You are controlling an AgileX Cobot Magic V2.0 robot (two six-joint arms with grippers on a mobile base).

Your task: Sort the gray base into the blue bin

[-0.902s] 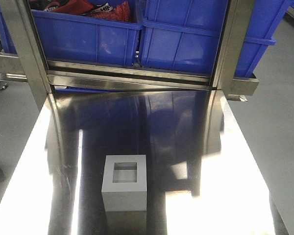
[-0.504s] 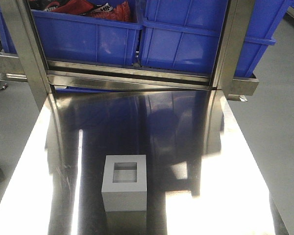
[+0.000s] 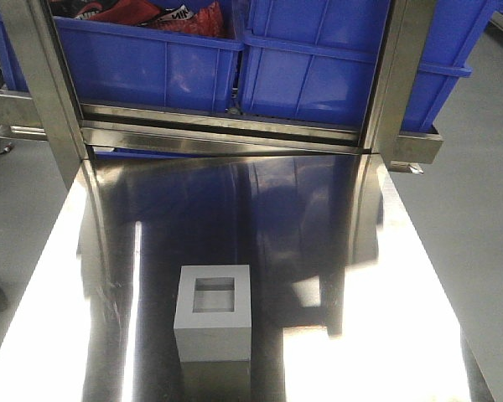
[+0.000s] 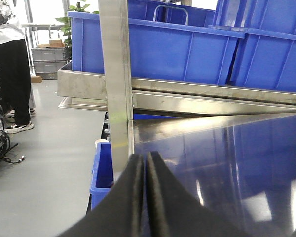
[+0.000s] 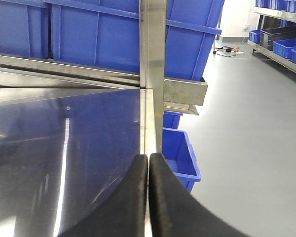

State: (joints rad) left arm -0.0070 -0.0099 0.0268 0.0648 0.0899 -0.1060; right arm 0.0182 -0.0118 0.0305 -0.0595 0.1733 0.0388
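The matte gray cube-like base [image 3: 214,314] stands on the near part of the shiny stainless steel table [image 3: 360,276], a little left of the middle, with its square recess facing up. Nothing touches it.

At the far edge, behind two steel upright posts [image 3: 42,92], two deep bins of glossy royal-blue plastic stand side by side on a steel shelf. The left blue bin [image 3: 142,63] has red things inside; the right blue bin [image 3: 318,71] shows only its wall. Both are well apart from the base.

My left gripper [image 4: 144,160] has its black fingers pressed together with nothing between them, and it is over the left side of the table. My right gripper [image 5: 148,159] is pressed together and empty too, near the right edge.
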